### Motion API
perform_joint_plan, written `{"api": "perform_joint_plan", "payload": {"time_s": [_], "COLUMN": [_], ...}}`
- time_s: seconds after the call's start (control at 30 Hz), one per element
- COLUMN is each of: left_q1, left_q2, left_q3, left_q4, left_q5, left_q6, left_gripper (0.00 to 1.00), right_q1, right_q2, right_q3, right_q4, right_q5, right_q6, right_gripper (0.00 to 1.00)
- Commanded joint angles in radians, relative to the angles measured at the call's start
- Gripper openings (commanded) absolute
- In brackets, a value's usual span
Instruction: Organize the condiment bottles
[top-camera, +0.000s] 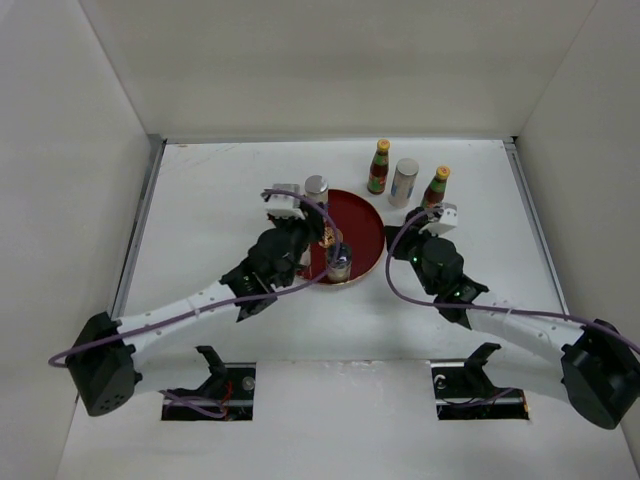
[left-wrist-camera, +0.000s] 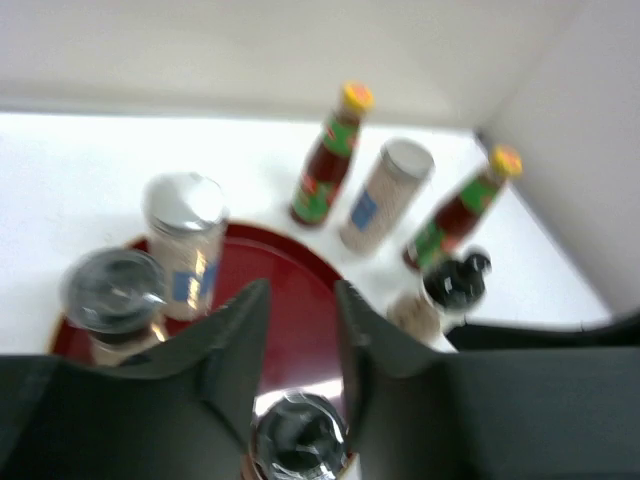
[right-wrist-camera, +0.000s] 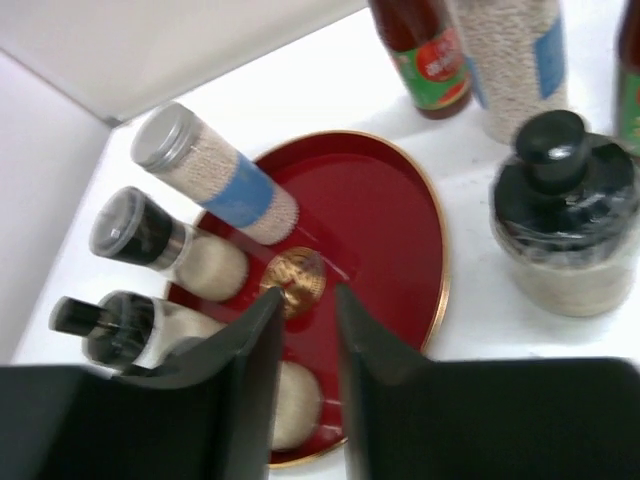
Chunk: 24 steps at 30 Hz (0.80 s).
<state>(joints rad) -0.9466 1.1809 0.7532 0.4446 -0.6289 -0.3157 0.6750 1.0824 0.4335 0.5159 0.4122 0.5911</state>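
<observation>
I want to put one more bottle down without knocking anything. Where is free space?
Bare: the right half of the tray, and the table left of it. Crowded: the tray's left edge and the row of bottles behind it.

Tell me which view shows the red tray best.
Right wrist: most of the tray shows, rim and gold centre included. From above, the left arm covers its left side. Left wrist catches a blurred strip behind its fingers.

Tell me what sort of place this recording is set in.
Most likely a robot lab test cell, not a kitchen: a white table boxed in by plain white walls, two arms bolted at its near edge, and condiment bottles staged on and beside a red tray.
</observation>
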Motion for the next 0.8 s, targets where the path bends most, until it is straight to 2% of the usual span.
{"api": "perform_joint_plan", "payload": {"time_s": [0.0,0.1,0.23,0.37,0.47,0.57,0.77], "left_q1": [0.074,0.149,0.269,0.346,0.392,0.409,0.435], "left_q2": [-0.105,-0.194,-0.267,-0.316,-0.343,-0.343,-0.3], "left_q3": [-0.105,-0.217,-0.372,-0.475,-0.528,-0.581,-0.588], "left_q4": [0.091,0.092,0.092,0.1,0.132,0.183,0.198], "left_q5": [-0.072,-0.103,-0.141,-0.134,-0.095,-0.058,0.0], "left_q6": [-0.032,-0.115,-0.227,-0.307,-0.321,-0.374,-0.401], "left_gripper": [0.24,0.21,0.2,0.2,0.21,0.23,0.28], "right_q1": [0.033,0.037,-0.01,-0.09,-0.149,-0.202,-0.226], "right_q2": [0.02,0.054,0.146,0.269,0.387,0.496,0.692], "right_q3": [0.102,0.164,0.292,0.479,0.638,0.79,1.05], "right_q4": [-0.014,-0.071,-0.128,-0.207,-0.273,-0.333,-0.448], "right_q5": [0.002,0.004,-0.015,-0.023,-0.026,-0.021,-0.006], "right_q6": [-0.034,-0.039,-0.096,-0.145,-0.215,-0.258,-0.349], "right_gripper": [0.25,0.18,0.22,0.34,0.55,0.68,0.74]}}
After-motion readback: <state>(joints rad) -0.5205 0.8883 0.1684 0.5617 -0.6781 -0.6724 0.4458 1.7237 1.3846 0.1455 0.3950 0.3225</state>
